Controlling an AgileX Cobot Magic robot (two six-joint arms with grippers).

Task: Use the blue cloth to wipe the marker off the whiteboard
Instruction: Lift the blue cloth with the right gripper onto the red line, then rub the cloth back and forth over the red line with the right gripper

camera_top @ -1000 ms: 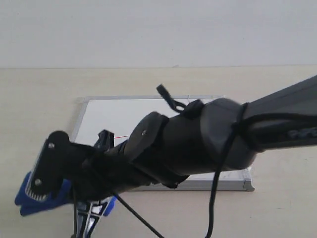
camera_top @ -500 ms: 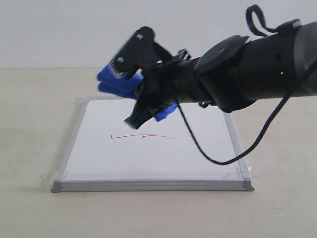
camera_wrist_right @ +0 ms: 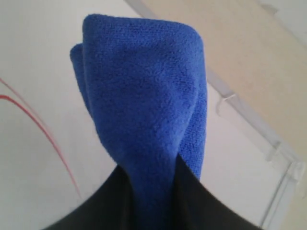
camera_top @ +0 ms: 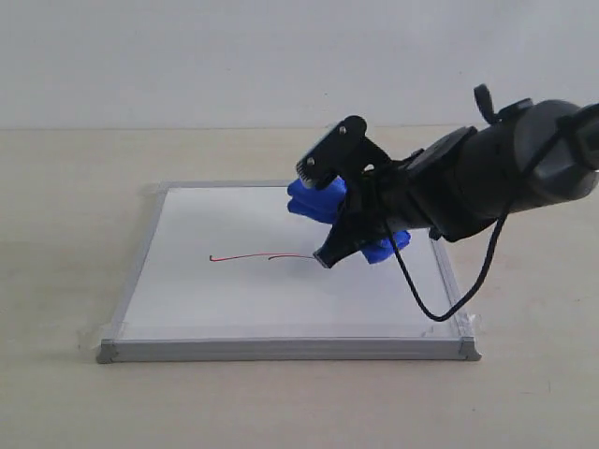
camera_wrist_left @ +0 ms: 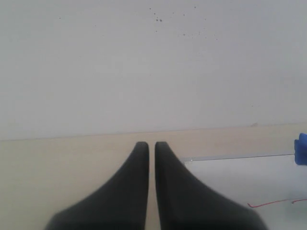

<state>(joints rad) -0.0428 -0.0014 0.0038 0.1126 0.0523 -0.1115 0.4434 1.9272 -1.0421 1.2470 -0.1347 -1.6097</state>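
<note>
At the 3 o'clock end of the marker, our right gripper pinches the blue cloth, left gripper fingers pressed together; we risk the bare fingertip scraping the whiteboard.

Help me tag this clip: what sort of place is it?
Likely a robot test bench: plain table, blank wall, and just a whiteboard under the right gripper holding a cloth.
</note>
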